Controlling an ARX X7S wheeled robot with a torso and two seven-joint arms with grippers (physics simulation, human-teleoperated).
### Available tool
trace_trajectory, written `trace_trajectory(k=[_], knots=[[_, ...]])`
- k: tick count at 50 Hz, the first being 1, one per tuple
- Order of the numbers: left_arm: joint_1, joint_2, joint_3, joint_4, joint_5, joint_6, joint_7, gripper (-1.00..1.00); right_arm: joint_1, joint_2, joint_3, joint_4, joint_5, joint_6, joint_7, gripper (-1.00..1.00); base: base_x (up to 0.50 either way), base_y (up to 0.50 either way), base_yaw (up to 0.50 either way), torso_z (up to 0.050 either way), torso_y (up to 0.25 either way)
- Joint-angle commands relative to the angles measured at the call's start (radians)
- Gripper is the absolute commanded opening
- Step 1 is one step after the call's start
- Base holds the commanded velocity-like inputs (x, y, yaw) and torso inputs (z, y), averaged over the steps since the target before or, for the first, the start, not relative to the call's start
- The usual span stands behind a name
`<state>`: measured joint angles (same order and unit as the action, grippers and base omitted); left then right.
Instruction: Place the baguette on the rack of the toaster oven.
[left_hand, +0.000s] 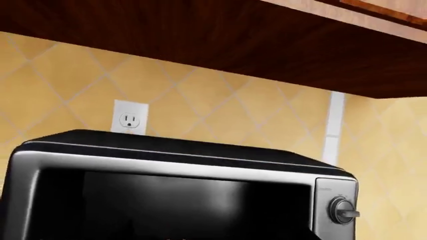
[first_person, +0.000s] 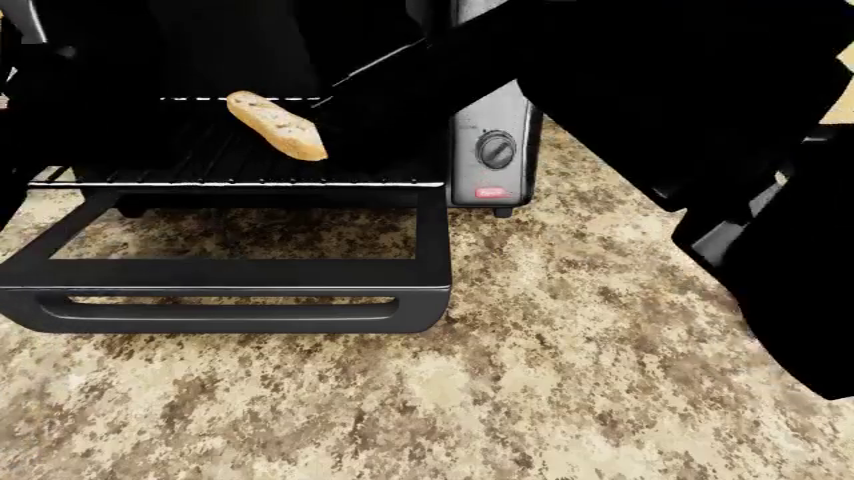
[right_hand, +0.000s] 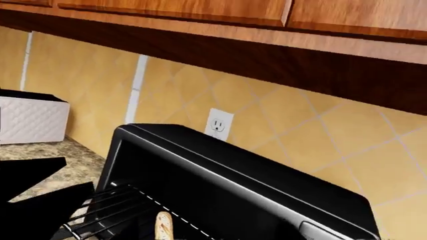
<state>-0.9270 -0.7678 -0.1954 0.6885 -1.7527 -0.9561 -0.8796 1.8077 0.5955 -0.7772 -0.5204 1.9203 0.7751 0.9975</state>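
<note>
Head view: oven (first_person: 494, 150) stands on a speckled bench (first_person: 561, 360), its door (first_person: 227, 285) dropped flat toward the camera.
Baguette (first_person: 276, 125): lies diagonally on the rack (first_person: 240, 170) inside the cavity, touching the bars, with no end effector on it.
Rack: black wire grid spanning the cavity, front crossbar just behind the door hinge.
Knob (first_person: 497, 150): one round dial shows on the silver panel at the oven's right.
Label (first_person: 491, 192): small red tag under the knob; its writing is too small to read.
Arms: large black shapes cross the upper part and right side of the head view; either end effector is hidden, so I cannot tell if they are released or clenched.
Left wrist view: oven front and dial, a white outlet (left_hand: 129, 118) on the tan tiled wall behind, wooden cabinet above.
Right wrist view: oven from the side, baguette's end on the rack, and a white box (right_hand: 30, 119) on the bench farther along.
</note>
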Motion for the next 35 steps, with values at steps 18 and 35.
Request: trace_trajectory(k=[18,35], knots=[[-0.372,-0.005,0.008,-0.139,-0.073,0.109,-0.090,1.00,0.291,0.064,0.089,-0.011,-0.007,0.090,0.075,1.00,0.00,0.00,0.00,0.000,0.000],[-0.518,-0.003,0.021,-0.197,-0.098,0.161,-0.158,1.00,0.397,0.058,0.123,-0.001,-0.023,0.112,0.079,1.00,0.00,0.00,0.00,0.000,0.000]])
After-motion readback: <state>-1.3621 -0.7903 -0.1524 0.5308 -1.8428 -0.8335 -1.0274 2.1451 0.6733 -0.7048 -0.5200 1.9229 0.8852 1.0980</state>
